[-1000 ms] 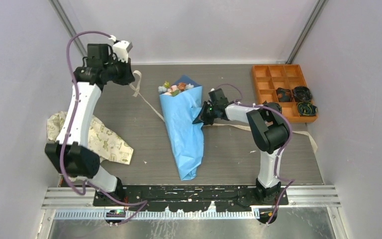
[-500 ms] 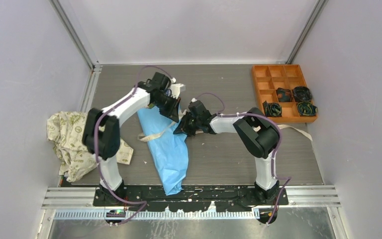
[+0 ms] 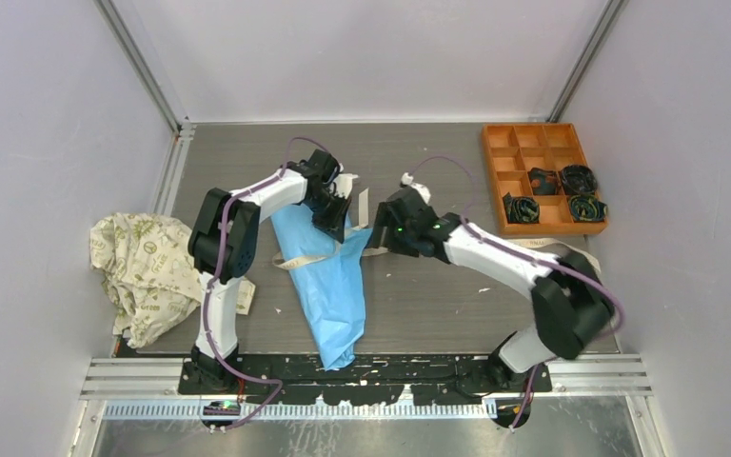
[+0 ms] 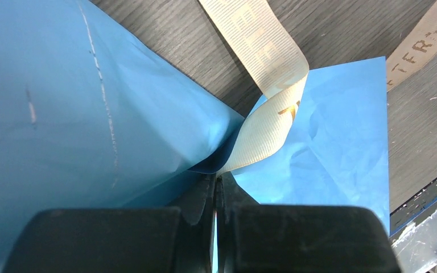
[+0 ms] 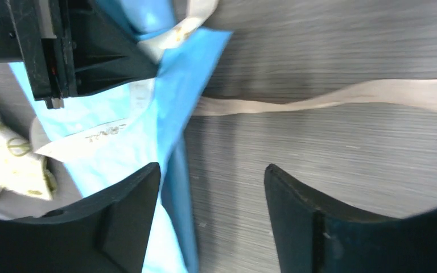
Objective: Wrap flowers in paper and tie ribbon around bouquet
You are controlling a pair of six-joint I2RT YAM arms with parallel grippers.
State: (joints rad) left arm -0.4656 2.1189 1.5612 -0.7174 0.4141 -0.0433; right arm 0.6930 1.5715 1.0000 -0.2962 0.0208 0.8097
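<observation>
On ribbon (image 4: 267,122), left fingers (image 4: 196,199); right fingers (image 5: 119,227) apart.

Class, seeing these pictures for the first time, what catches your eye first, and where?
The long light blue paper cone lying mid-table stands out first. At its far end the left gripper is pinched shut on a flat beige ribbon, while the right gripper stands open beside it. An orange compartment tray sits in the far right corner.

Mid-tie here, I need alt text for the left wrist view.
The left tool, shut, pinches the beige ribbon at bottom centre, where the band folds back over the blue paper. The ribbon runs up to the top edge across the grey table, and paper fills the left side.
</observation>
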